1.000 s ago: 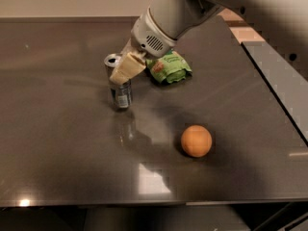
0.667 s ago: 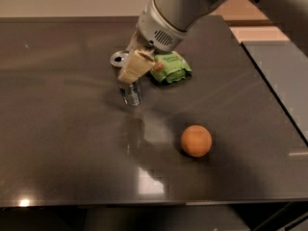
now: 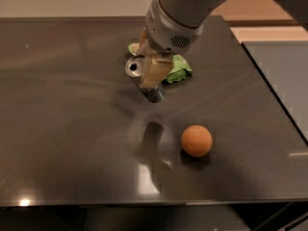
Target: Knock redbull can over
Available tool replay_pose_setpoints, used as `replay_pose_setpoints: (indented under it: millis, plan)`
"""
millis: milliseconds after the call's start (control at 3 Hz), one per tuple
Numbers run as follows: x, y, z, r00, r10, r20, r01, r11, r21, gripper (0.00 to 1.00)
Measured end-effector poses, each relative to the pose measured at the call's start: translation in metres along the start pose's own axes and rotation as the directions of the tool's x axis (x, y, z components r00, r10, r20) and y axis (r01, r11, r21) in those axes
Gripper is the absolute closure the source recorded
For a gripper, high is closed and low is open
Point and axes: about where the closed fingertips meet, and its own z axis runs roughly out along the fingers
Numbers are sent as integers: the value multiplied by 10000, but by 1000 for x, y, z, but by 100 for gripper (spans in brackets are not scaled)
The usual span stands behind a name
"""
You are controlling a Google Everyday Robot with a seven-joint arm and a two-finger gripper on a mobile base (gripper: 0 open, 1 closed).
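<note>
The redbull can (image 3: 135,66) is held in the air above the middle of the dark table (image 3: 62,129), leaning with its shiny top toward 10 o'clock and its base toward 4 o'clock. The gripper (image 3: 154,73) lies right across its body. The gripper clamps the can. The main risk, as I judge it, is that the can does not end up lying down: as it is held, it may simply travel with the gripper, and once let go it may slide on the glossy top and settle back upright. A hard landing could send it rolling toward the orange ball (image 3: 196,140), which sits at 4 o'clock from the can and apart from it, or into the green snack bag (image 3: 177,70) just behind the gripper at 2 o'clock. As for containers, the can's top shows a dark spot by the tab, but its contents cannot be seen. If it is open, tipping it could spill liquid. The bag's contents are also hidden.
</note>
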Motion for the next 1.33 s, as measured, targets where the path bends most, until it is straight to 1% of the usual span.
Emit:
replay_pose_setpoints:
  millis: [333,667,1000,1333]
  plan:
    - [9,3,17,9895,-1272,-683,1230,9905,-615,100]
    - [15,7,35,9712,-2151,-1025,2020,9714,-1248,100]
    - [20,10,48,9551,-2670,-1285,2445,9551,-1672,82]
    - [21,11,55,9436,-2986,-1430,2704,9444,-1873,59]
